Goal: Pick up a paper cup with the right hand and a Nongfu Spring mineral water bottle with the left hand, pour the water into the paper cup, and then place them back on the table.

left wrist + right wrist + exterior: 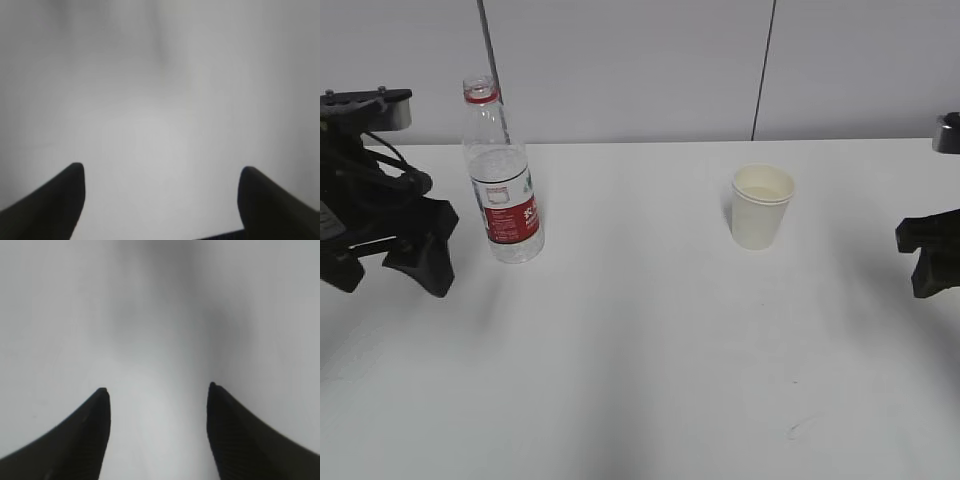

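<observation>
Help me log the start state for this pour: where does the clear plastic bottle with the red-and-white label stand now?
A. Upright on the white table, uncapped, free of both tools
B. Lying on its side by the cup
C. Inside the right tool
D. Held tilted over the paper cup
A: the clear plastic bottle stands upright and uncapped on the white table, with the open left tool beside it, not touching.

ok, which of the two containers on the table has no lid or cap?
Neither is covered. The clear plastic bottle with the red-and-white label shows a bare neck above its red ring; the cream-white paper cup is open-topped.
</observation>
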